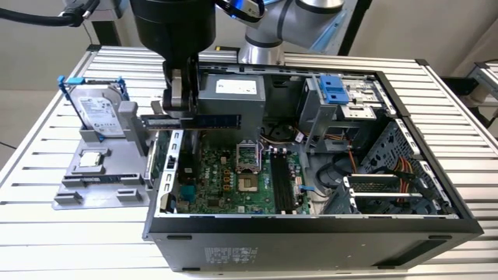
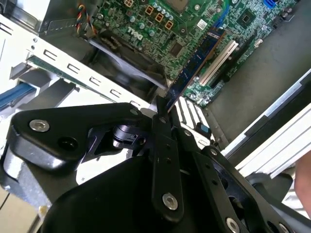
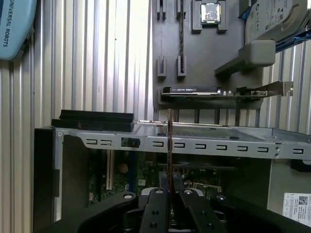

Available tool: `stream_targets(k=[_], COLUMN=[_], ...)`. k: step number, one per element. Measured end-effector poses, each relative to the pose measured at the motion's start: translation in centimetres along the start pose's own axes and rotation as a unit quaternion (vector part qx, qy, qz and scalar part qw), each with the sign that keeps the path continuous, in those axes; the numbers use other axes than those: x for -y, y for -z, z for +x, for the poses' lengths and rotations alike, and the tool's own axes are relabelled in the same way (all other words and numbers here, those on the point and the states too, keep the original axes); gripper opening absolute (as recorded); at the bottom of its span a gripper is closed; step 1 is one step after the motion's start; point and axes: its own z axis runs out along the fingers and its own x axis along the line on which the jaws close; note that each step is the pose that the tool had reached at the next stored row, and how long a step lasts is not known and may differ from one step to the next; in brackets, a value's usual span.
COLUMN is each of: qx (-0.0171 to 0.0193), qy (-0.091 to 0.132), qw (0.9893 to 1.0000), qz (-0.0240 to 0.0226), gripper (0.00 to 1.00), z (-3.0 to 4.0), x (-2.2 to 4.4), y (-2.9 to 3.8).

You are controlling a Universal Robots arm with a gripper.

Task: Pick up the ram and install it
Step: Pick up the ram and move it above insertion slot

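Your gripper [image 1: 177, 99] is pinching the ram [image 1: 198, 121] near its middle, so the pick-up is done. In the exterior view the stick hangs level in the air, at about 10 o'clock from the middle of the computer case [image 1: 311, 233], over its side wall. The installing is left: the long black slots [image 1: 281, 181] lie toward 4 o'clock from the stick. A grey metal box [image 1: 233, 93] stands just beside it at 1 o'clock. The hard drive [image 1: 101, 111] and a small chip [image 1: 91, 157] rest on the holder [image 1: 78, 198] at 9 o'clock.
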Motion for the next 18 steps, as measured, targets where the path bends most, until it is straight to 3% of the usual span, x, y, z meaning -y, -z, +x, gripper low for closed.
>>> stream_targets(k=[9, 18], qx=[0.0001, 0.0000], qy=[0.000, 0.000], qw=[1.0000, 1.0000], qz=[0.0001, 0.0001], gripper=[0.00, 0.00], z=[0.01, 0.04], x=[0.41, 1.63], y=[-0.01, 0.01])
